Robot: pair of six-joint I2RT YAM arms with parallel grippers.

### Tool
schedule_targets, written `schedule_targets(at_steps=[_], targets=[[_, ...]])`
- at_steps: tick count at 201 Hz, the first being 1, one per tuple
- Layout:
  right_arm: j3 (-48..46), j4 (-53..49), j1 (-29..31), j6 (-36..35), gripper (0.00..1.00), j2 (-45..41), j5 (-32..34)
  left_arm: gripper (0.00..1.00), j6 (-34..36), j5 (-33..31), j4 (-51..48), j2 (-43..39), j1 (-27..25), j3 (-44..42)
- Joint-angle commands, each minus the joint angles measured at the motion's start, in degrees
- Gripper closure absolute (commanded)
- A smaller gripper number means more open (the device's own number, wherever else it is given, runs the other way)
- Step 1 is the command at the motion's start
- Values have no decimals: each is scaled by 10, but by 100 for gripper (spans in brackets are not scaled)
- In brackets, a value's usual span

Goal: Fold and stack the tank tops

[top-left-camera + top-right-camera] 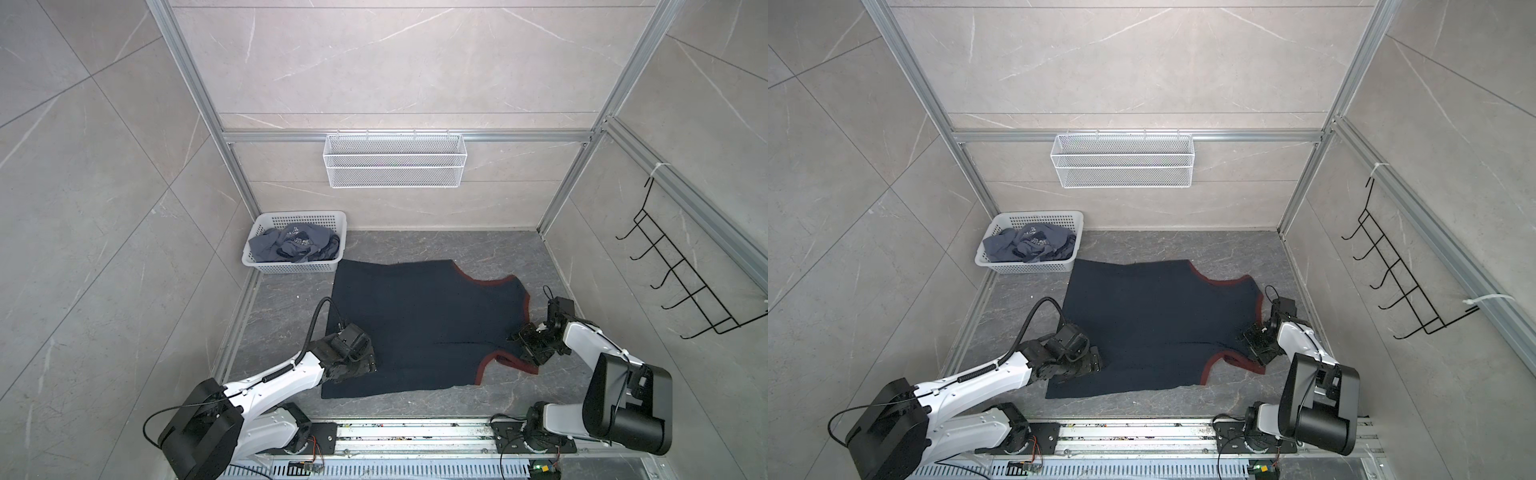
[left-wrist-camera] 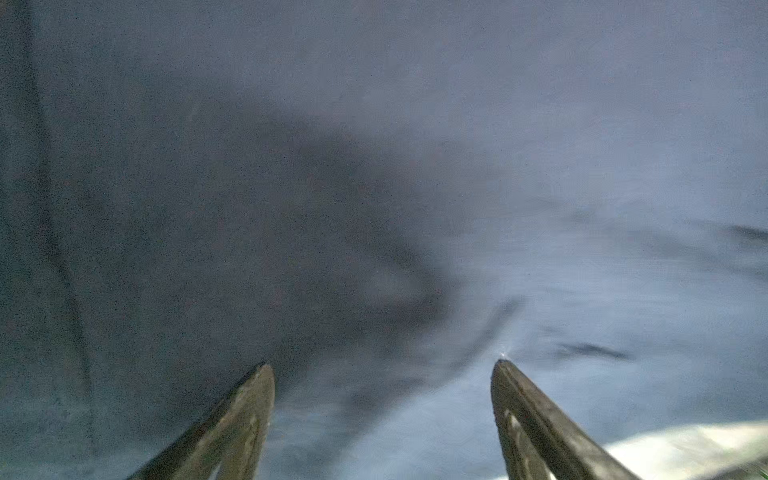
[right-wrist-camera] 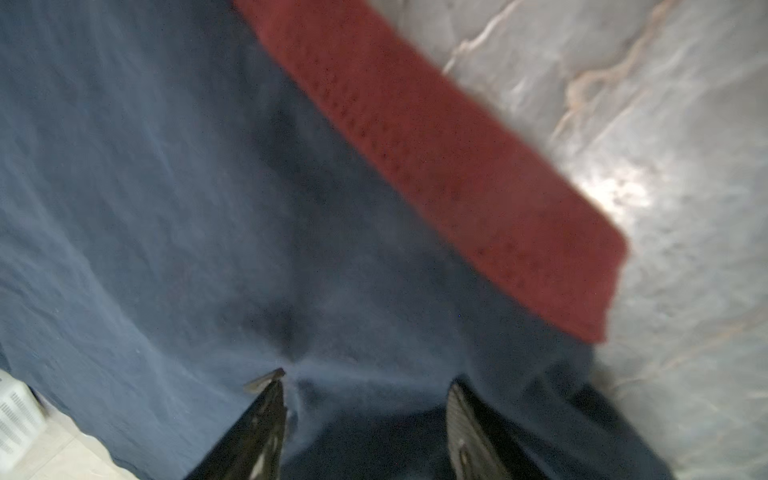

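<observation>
Navy tank top (image 1: 424, 324) lies spread; only wrist views show left gripper (image 2: 383, 365) and right gripper (image 3: 366, 378) parted over it

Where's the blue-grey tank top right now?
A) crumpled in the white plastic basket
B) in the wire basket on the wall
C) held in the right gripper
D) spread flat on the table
A: the blue-grey tank top lies bunched up inside the white plastic basket, while only the navy tank top is spread on the table.
</observation>
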Motion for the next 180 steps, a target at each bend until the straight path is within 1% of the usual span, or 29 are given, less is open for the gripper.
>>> schedule_targets(at_steps=[1, 18, 29, 41, 62, 73, 95, 116, 129, 150, 159, 172, 180], targets=[[1, -5, 2, 19, 35, 37, 86, 16, -36, -26, -26, 6, 4, -28], [14, -9, 2, 22, 35, 42, 138, 16, -43, -49, -62, -16, 12, -40], [24, -5, 1, 19, 35, 49, 151, 16, -46, -68, -89, -40, 22, -46], [37, 4, 1, 11, 35, 65, 145, 15, -48, -90, -119, -75, 33, -48], [64, 21, 1, -11, 35, 87, 113, 15, -42, -116, -157, -128, 55, -46], [77, 12, 1, -23, 35, 85, 111, 15, -30, -112, -157, -147, 66, -45], [93, -31, 2, -42, 35, 44, 142, 16, -11, -88, -145, -155, 70, -30], [85, -64, 13, -50, 35, -29, 121, 16, 32, -59, -138, -152, 69, 9], [74, -75, 38, -50, 35, -70, 91, 17, 60, -44, -141, -148, 64, 47], [68, -103, 129, -32, 35, -125, 69, 16, 78, -20, -131, -129, 40, 101], [61, -108, 171, -12, 35, -143, 63, 16, 76, -15, -120, -115, 27, 113], [41, -96, 218, 19, 35, -163, 32, 17, 72, -9, -101, -94, 9, 120], [32, -92, 251, 40, 35, -171, 31, 17, 68, -4, -90, -78, 3, 118]])
